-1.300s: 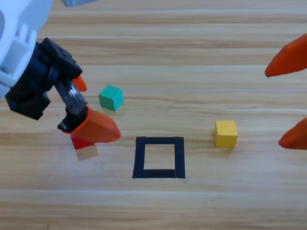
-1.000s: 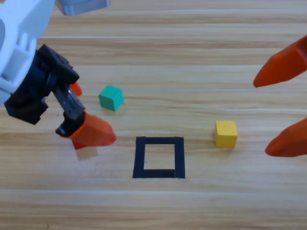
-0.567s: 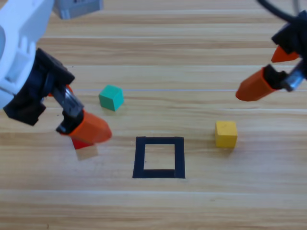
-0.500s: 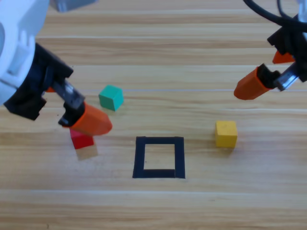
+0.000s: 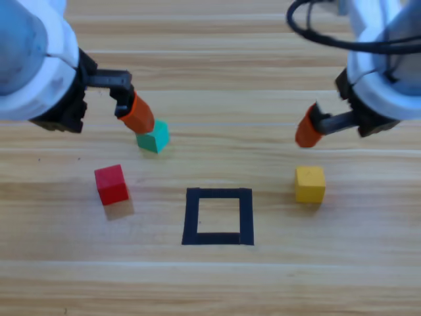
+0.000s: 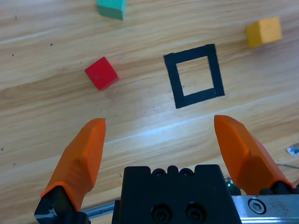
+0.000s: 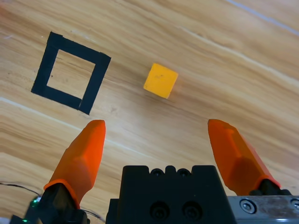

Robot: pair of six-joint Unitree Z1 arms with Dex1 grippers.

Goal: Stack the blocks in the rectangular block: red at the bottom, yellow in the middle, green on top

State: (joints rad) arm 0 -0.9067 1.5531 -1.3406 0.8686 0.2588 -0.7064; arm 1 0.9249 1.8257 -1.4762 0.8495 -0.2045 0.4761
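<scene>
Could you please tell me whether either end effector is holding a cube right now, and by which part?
Nothing is held: the left end effector and right end effector are both open and empty.

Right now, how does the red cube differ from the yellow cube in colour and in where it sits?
The red cube lies left of the black tape square, below the left gripper; the yellow cube lies right of the square, under the right gripper. In the high view the red cube sits slightly turned, the yellow one squarer to the tape. Both rest on the wooden table, outside the square, ungripped.
</scene>
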